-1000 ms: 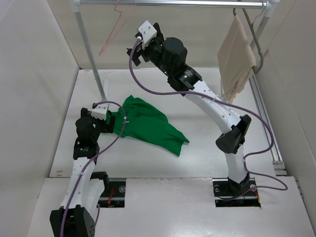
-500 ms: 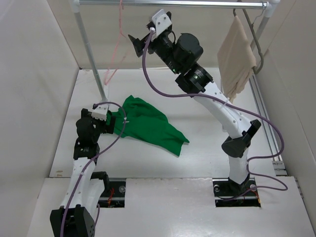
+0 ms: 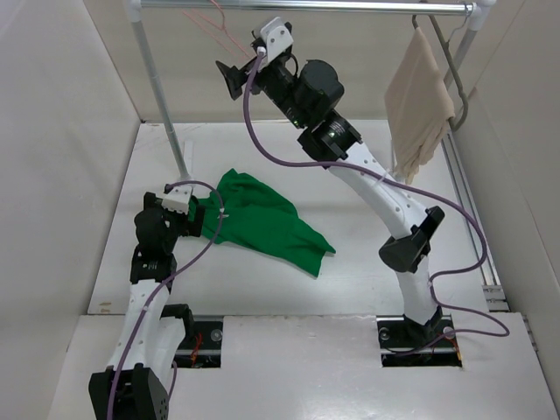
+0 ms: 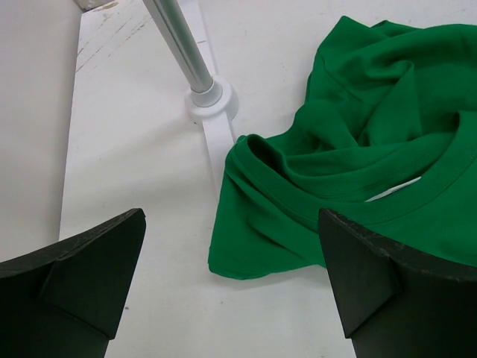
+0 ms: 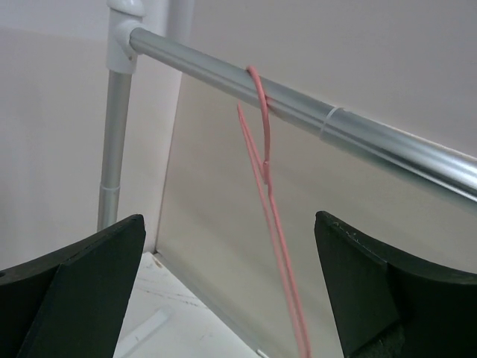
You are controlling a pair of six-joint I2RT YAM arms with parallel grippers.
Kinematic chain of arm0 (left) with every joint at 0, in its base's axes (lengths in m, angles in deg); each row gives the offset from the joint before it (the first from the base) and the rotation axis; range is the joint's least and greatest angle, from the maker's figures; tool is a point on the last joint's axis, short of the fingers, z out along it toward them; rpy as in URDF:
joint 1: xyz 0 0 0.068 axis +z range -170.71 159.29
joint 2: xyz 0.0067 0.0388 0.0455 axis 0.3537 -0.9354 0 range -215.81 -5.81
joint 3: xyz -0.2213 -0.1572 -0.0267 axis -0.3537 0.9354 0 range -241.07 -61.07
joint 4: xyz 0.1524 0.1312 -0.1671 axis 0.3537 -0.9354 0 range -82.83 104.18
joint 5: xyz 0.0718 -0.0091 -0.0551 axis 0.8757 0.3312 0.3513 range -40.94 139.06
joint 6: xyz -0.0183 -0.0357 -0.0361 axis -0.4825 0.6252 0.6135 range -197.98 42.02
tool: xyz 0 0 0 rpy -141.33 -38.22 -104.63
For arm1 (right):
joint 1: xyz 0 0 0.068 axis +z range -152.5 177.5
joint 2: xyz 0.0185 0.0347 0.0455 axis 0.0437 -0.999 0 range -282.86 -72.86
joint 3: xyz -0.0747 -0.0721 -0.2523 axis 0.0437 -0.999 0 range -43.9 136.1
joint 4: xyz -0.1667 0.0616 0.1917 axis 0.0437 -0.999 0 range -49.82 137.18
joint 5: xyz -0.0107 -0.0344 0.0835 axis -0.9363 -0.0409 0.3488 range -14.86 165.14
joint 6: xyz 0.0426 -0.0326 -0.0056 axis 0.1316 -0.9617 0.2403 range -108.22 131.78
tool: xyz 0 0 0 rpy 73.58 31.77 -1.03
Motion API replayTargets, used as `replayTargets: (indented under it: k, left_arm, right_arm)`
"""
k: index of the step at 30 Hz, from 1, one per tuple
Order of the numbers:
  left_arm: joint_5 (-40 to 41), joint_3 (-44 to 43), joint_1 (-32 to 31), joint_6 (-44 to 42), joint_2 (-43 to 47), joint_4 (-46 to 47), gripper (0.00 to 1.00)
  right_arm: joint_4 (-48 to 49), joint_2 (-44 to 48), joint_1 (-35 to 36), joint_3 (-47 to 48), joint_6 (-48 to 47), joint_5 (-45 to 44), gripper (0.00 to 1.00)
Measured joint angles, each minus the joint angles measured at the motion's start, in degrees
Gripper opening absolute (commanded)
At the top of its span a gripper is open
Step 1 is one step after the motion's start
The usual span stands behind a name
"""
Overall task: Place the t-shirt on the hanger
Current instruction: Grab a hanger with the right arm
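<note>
The green t-shirt (image 3: 262, 219) lies crumpled on the white table, its collar end toward my left arm; it also shows in the left wrist view (image 4: 358, 149). My left gripper (image 3: 198, 222) is open and low over the table, with the shirt's near edge just ahead between the fingers (image 4: 231, 298). The thin pink hanger (image 3: 229, 33) hangs by its hook on the metal rail (image 3: 350, 7), tilted and blurred. In the right wrist view the hanger (image 5: 270, 194) hangs ahead between the wide-open fingers, untouched. My right gripper (image 3: 245, 63) is raised just under the rail, open and empty.
The rail's upright post (image 3: 162, 105) stands on a white base (image 4: 211, 101) just behind the shirt. A beige cloth (image 3: 420, 96) on a grey hanger hangs at the rail's right end. Walls enclose the left, back and right.
My right gripper has moved up toward the rail. The pink hanger has swung from hanging down to tilted up near the rail. The left arm and shirt have not moved.
</note>
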Motion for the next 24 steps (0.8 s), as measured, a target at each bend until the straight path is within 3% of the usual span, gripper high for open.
replayTargets:
  k: [5,10,12,18,24]
  left_arm:
    - [0.0,0.0,0.0,0.0,0.5,0.2,1.0]
    - [0.0,0.0,0.0,-0.1,1.2,0.4,1.0]
    - [0.0,0.0,0.0,-0.1,1.2,0.4,1.0]
    - [0.0,0.0,0.0,-0.1,1.2,0.4,1.0]
    - [0.0,0.0,0.0,-0.1,1.2,0.4,1.0]
  right_arm:
    - [0.7,-2.3,-2.7,-0.3,1.0,1.2,0.97]
    - [1.1,-8.1,-9.3,3.3,4.0,9.2,0.57]
    - [1.1,-10.3,-11.2,4.2,5.4,11.3,0.54]
    - [0.6,-11.5,-9.9,3.2,7.2,13.7,0.67]
    - [0.6,-7.9,-8.2,1.1,7.3,12.5,0.71]
